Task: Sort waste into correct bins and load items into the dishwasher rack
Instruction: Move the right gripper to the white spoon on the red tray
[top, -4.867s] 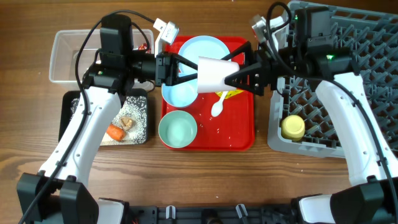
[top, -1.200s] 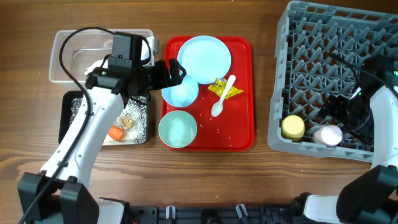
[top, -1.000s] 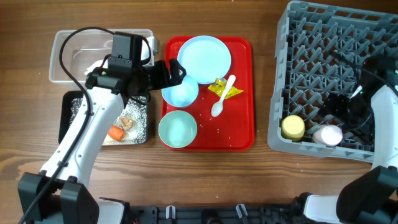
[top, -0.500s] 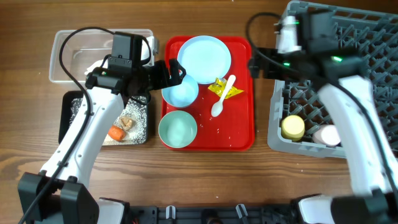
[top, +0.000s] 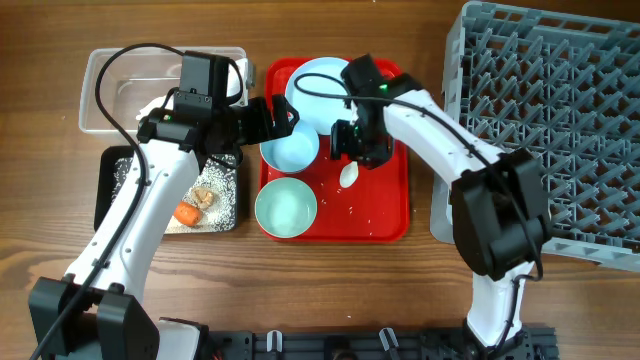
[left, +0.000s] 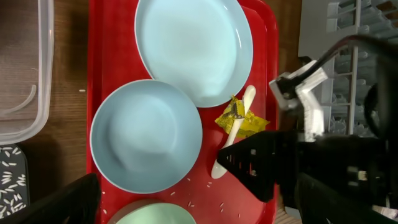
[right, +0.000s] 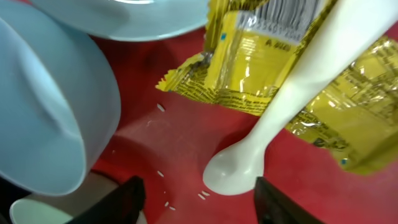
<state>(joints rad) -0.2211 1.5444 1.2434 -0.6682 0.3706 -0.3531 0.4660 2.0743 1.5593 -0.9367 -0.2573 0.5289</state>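
Observation:
The white spoon (top: 349, 176) lies on the red tray (top: 385, 222), its handle across a yellow wrapper (right: 261, 56). My right gripper (top: 355, 150) hovers low over it, jaws apart on either side of the spoon's bowl (right: 233, 171) without touching it. My left gripper (top: 285, 118) is open above the upper pale blue bowl (top: 290, 152), holding nothing. The pale blue plate (top: 325, 88) and a second bowl (top: 285, 208) also sit on the tray. Rice grains (right: 202, 195) are scattered on the tray. The grey rack (top: 560, 100) stands at the right.
A clear tub (top: 110, 90) sits at the back left. In front of it the black tray (top: 120, 172) holds rice, a carrot piece (top: 185, 213) and a brown lump (top: 205, 196). My right arm's elbow covers the rack's near left corner.
My right arm swung from the rack across to the red tray and came down over the spoon, its jaws narrowing. The left arm came down and its gripper opened.

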